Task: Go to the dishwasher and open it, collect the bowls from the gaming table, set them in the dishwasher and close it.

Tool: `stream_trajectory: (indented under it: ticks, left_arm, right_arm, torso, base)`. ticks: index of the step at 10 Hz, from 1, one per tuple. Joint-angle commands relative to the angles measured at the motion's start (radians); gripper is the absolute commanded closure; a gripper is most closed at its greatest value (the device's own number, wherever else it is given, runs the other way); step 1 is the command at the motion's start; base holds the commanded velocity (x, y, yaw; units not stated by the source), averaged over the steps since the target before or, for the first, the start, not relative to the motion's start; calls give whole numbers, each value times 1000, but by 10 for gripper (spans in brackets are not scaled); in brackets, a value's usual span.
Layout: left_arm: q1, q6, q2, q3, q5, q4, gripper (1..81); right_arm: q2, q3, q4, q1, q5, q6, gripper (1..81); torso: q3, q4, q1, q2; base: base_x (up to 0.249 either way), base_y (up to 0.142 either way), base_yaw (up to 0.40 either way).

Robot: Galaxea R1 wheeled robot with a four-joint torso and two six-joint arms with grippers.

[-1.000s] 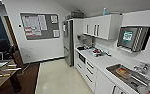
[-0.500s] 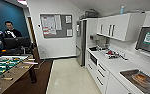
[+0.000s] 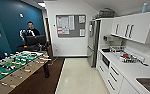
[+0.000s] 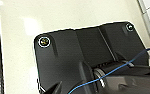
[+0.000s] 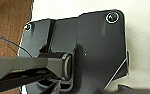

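A kitchenette with white cabinets (image 3: 131, 27) lay ahead, beside a green-field foosball table (image 3: 13, 66). No bowls collected yet; neither tool's grip state could be told.

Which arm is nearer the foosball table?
Left, likely: the foosball table stands off the robot's left side, so the right arm lies farther across. Both wrist views look down at pale floor.

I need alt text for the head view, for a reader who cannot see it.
A kitchen corridor with pale floor: white counter and cabinets on the right, a steel fridge beyond them. On the left stands a foosball table; behind it, a person stands by a teal wall.
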Motion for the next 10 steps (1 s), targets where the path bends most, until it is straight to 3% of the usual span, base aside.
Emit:
stream_trajectory:
  ticks: [1, 10]
  left_arm:
    - [-48, 3, -10, -1, 46, 11, 10]
    - [-45, 2, 3, -4, 47, 0, 10]
  right_arm:
    - [-4, 11, -22, 39, -43, -3, 10]
    - [11, -17, -26, 38, -38, -3, 10]
  torso:
    - [0, 0, 0, 0]
    - [0, 0, 0, 0]
  base:
    - [0, 0, 368]
    - [0, 0, 368]
